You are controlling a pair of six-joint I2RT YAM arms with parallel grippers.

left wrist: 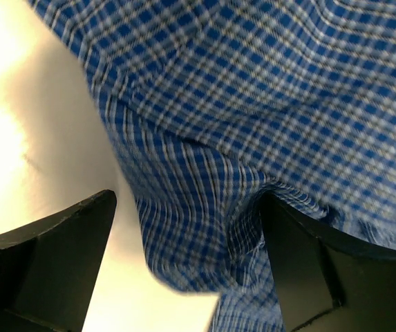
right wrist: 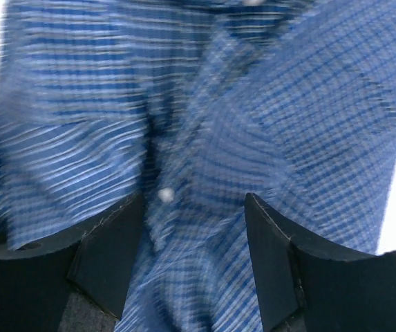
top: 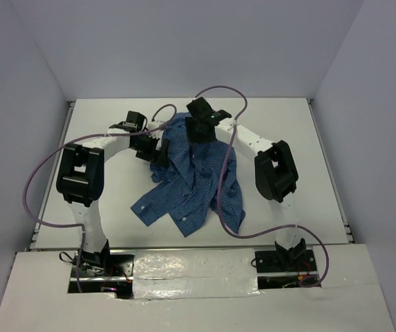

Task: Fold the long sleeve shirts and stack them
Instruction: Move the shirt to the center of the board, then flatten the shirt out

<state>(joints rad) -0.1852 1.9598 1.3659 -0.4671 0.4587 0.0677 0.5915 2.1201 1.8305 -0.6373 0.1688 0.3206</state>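
Observation:
One long sleeve shirt (top: 191,187), blue and finely checked, lies crumpled in a heap at the middle of the white table (top: 280,124). My left gripper (top: 157,151) sits at the heap's upper left edge. In the left wrist view, the left gripper (left wrist: 187,214) stands wide open and a loose fold of the shirt (left wrist: 253,104) hangs between its fingers (left wrist: 66,256), brushing the right one. My right gripper (top: 201,128) is over the top of the heap. Up close, the right gripper (right wrist: 194,207) is open over blurred shirt cloth (right wrist: 267,104) and a white button (right wrist: 164,195).
Grey walls close in the table on three sides. A purple cable (top: 222,181) from the right arm trails across the shirt's right side. Another cable (top: 39,180) loops out past the left arm. Both arm bases stand at the near edge.

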